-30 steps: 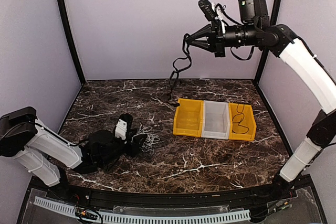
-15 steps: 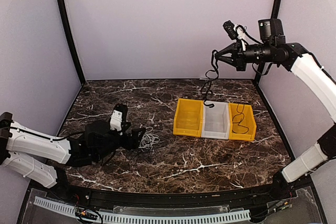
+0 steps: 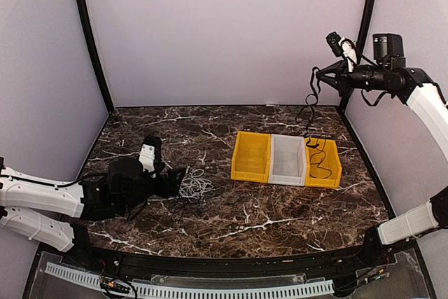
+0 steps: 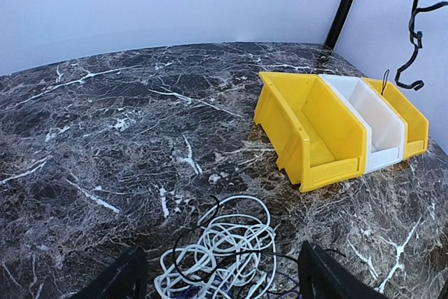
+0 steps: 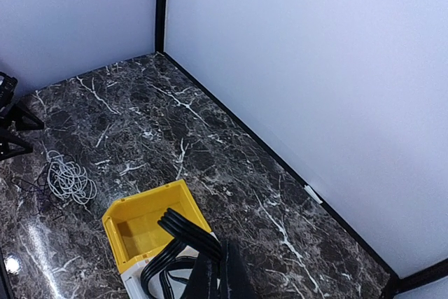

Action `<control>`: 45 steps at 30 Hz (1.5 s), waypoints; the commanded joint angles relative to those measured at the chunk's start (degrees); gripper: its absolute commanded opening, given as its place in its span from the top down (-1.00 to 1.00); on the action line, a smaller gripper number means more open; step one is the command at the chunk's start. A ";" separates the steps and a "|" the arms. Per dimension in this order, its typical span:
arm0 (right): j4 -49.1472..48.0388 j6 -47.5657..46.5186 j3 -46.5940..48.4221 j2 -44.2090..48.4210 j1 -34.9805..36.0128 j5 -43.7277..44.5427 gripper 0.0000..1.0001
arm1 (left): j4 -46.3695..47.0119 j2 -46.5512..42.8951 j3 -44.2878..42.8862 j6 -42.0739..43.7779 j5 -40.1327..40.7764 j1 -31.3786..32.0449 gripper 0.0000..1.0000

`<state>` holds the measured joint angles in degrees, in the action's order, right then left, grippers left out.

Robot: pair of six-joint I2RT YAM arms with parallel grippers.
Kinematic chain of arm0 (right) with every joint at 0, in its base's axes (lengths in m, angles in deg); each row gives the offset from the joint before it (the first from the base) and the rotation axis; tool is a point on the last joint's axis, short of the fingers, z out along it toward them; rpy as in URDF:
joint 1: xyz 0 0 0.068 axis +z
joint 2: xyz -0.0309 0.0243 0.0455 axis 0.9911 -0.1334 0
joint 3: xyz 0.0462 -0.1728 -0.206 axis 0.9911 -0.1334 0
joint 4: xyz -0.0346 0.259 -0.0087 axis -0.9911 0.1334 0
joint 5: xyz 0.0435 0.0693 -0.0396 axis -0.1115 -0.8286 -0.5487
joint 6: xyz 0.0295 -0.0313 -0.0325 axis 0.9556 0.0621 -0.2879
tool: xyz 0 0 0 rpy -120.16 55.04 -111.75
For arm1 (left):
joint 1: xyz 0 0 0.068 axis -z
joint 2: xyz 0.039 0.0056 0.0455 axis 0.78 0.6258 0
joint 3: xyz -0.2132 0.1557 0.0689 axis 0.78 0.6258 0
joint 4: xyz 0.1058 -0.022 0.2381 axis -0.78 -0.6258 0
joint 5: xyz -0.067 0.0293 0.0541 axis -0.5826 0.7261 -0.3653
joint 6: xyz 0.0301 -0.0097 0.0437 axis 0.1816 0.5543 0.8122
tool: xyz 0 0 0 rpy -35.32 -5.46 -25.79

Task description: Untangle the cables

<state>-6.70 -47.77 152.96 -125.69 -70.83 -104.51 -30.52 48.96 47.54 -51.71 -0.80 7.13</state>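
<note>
1. The dark marble-patterned table (image 3: 280, 208) carried a row of three plastic bins right of centre: a yellow bin (image 3: 250, 156), a white bin (image 3: 288, 160) and a second yellow bin (image 3: 332, 167).
2. The right gripper (image 3: 318, 72) hung high near the back right corner, its fingers pinched on a thin black cable (image 3: 308, 106). The cable's long axis ran almost straight down from the gripper towards the back of the second yellow bin, where a loose black cord (image 3: 320, 159) already lay. Whether the dangling end touched that cord could not be told.
3. The left gripper (image 4: 220, 283) lay low over the table, fingers spread wide and gripping nothing.
4. The small clump of white and black cables (image 4: 224, 250) rested on the table directly ahead of the left gripper, below its fingers and well apart from the right one. The left arm therefore looked far better placed to take it.
</note>
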 commanded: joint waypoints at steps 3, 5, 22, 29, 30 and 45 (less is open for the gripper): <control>0.70 -1.47 -4.09 3.87 -5.21 2.01 1.00 | -1.39 -1.00 -0.44 -1.48 2.00 0.14 -0.53; 0.70 -1.84 -6.01 4.66 -6.69 2.05 1.00 | -1.23 -0.66 -0.92 -0.93 1.30 0.14 -0.53; -4.33 -4.97 -24.19 2.68 -10.98 2.90 1.00 | -1.31 0.62 -1.00 -0.52 0.75 0.12 -0.53; -5.19 -7.75 -28.84 -0.81 -12.82 5.96 1.00 | -0.59 1.92 -1.27 -0.71 0.56 0.13 -0.53; -5.38 -7.83 -29.29 -1.38 -12.76 6.39 1.00 | -0.63 2.01 -1.34 -0.70 0.56 0.12 -0.53; -8.06 -8.32 -30.21 -12.72 -7.28 16.07 1.00 | 1.13 4.44 -0.83 -1.80 -0.61 0.13 -0.52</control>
<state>-11.88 -56.11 122.87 -136.83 -80.44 -92.22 -30.92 53.11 46.69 -52.72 -0.91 7.13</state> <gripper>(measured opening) 0.018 0.763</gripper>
